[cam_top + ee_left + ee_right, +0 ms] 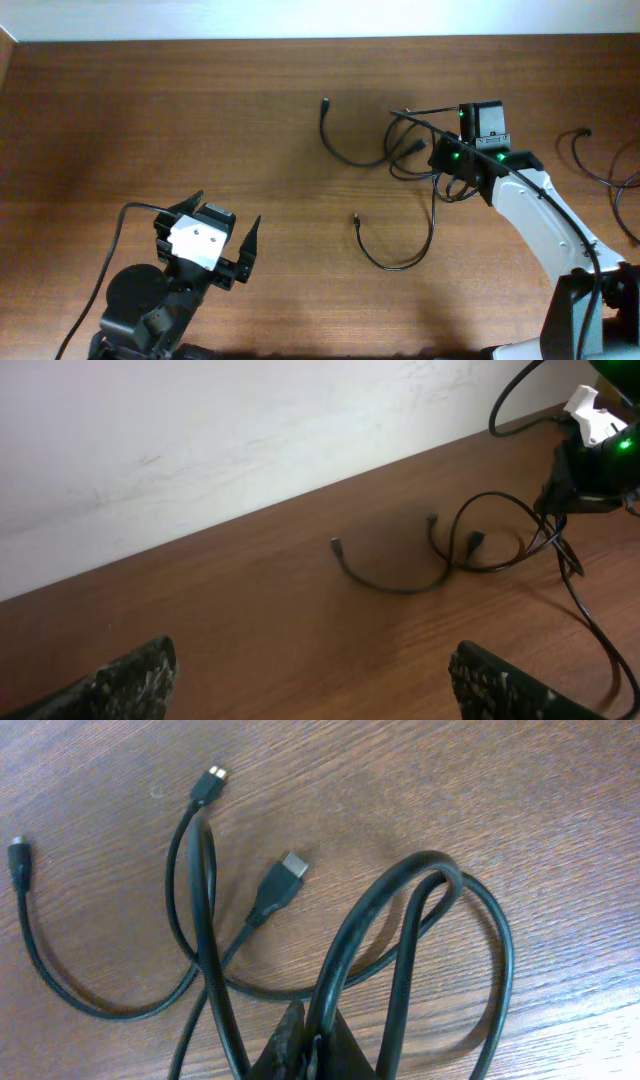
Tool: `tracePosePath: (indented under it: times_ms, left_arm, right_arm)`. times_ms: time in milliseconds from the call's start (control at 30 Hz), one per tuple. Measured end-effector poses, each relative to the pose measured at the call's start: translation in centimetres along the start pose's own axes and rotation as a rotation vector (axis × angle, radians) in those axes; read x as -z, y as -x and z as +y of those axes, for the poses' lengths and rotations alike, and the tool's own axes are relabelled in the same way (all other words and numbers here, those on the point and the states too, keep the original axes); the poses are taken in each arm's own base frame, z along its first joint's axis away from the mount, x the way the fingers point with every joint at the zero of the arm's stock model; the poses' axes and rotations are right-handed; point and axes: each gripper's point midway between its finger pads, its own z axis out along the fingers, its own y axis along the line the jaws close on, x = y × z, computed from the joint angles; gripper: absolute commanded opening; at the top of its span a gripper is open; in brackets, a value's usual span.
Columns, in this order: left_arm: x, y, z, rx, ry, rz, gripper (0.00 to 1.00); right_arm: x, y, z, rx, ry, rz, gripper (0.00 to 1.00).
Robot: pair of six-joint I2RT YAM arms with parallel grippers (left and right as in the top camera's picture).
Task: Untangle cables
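The job is only partly done. The right gripper (437, 155) is clenched on a bunch of cables (432, 865) toward the back right of the table (200, 120). The right wrist view shows its fingers (300, 1050) pinching two or three black strands where they cross, and a wide loop fans out from the pinch. Three plug ends lie on the wood beyond it, each free of the others: a silver-tipped plug (210, 780), a flat black plug (288, 872) and a small plug (16, 855) at the left edge. Their cords, though, run back over and under one another into the pinch, so this knot remains to be worked apart.

One cable tail (352, 160) curves away to the left of the bunch, and a second cable tail (395, 266) hangs down from it and hooks across the open wood in front. Both trail out of the tangle rather than lying fully clear.

The left gripper (228, 212) sits well apart at the near left, released and holding nothing, its fingertips (140, 675) spread wide and aimed toward the bunch.

At the far right edge lie more thin black cords (578, 160). They may be cables already pulled free, but the overhead view is too small there to be sure.
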Motion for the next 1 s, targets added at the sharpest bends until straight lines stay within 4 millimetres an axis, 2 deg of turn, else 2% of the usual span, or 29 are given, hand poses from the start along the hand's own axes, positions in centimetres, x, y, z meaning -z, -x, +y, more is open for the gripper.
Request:
tracePosePath:
  times_ms: [33,100,133,167,200,233,267,300,367,433,467,500,533,567,600,633,700,767,800,833,900,933,1000]
  left_arm:
    - [0.0,0.0,0.0,0.000,0.000,0.000,0.87]
    - [0.0,0.0,0.0,0.000,0.000,0.002,0.89]
    - [0.0,-0.3,-0.1,0.000,-0.005,0.012,0.91]
    - [0.0,-0.3,-0.3,0.001,-0.018,0.014,0.93]
    - [0.0,-0.3,-0.7,0.004,-0.037,0.013,0.95]
    - [-0.1,-0.4,-1.0,0.005,-0.056,0.016,0.96]
    - [-0.3,-0.5,-1.4,0.007,-0.081,0.023,0.99]
    - [-0.6,-0.7,-1.8,0.009,-0.107,0.034,0.99]
    - [-1.5,-1.4,-3.5,0.021,-0.209,0.076,0.99]
    - [-3.5,-3.1,-6.0,0.051,-0.359,0.169,1.00]
    - [-4.1,-3.4,-7.2,0.048,-0.434,0.186,1.00]
    - [-5.1,-2.9,-8.8,0.013,-0.550,0.154,0.99]
    - [-6.0,-3.5,-10.1,0.003,-0.645,0.167,1.00]
    - [-6.4,-3.4,-10.5,-0.007,-0.669,0.153,0.99]
    - [-7.8,-3.0,-10.9,-0.022,-0.710,0.125,0.99]
    - [-8.6,-4.1,-11.4,-0.004,-0.740,0.163,1.00]
    - [-10.2,-6.7,-12.6,0.054,-0.825,0.258,0.93]
    - [-10.7,-8.4,-14.1,0.086,-0.901,0.318,0.93]
    - [-10.6,-9.3,-15.9,0.065,-0.962,0.342,0.93]
    - [-10.2,-9.8,-17.5,0.039,-1.015,0.358,0.93]
    - [-9.1,-9.9,-19.8,-0.010,-1.084,0.354,0.94]
    - [-8.7,-10.1,-20.7,-0.039,-1.100,0.359,0.93]
    - [-8.9,-9.8,-21.1,-0.074,-1.091,0.335,0.90]
  right_arm:
    - [0.5,0.1,1.4,0.008,0.063,0.021,0.04]
    - [3.8,2.4,5.8,0.053,0.245,0.006,0.04]
    - [8.1,4.8,9.8,0.108,0.406,-0.037,0.04]
    - [14.4,6.8,13.8,0.175,0.571,-0.089,0.04]
    - [19.8,7.2,16.2,0.226,0.669,-0.108,0.04]
    - [26.3,7.3,18.6,0.297,0.782,-0.161,0.04]
    - [31.7,6.8,20.1,0.370,0.865,-0.211,0.04]
    - [35.4,6.4,21.0,0.422,0.922,-0.253,0.04]
    - [41.5,5.6,21.4,0.484,1.008,-0.326,0.04]
    - [44.1,4.8,21.0,0.515,1.044,-0.345,0.04]
    - [43.6,4.3,20.7,0.507,1.030,-0.315,0.04]
    - [43.2,4.0,20.5,0.502,1.020,-0.291,0.04]
    - [42.9,3.8,20.4,0.498,1.015,-0.276,0.04]
    - [43.1,3.4,20.5,0.509,1.035,-0.254,0.04]
    - [43.2,3.1,20.6,0.514,1.046,-0.245,0.04]
    - [43.3,2.9,20.7,0.518,1.058,-0.233,0.04]
    - [44.0,2.8,21.0,0.538,1.098,-0.240,0.04]
    - [46.6,2.0,21.9,0.621,1.228,-0.261,0.04]
    - [48.1,1.3,21.9,0.680,1.283,-0.287,0.04]
    - [48.4,1.3,21.5,0.684,1.257,-0.314,0.04]
    - [46.6,3.4,18.2,0.564,0.993,-0.417,0.04]
    - [46.5,3.2,17.1,0.560,0.929,-0.440,0.04]
    - [46.0,5.0,14.0,0.518,0.708,-0.564,0.04]
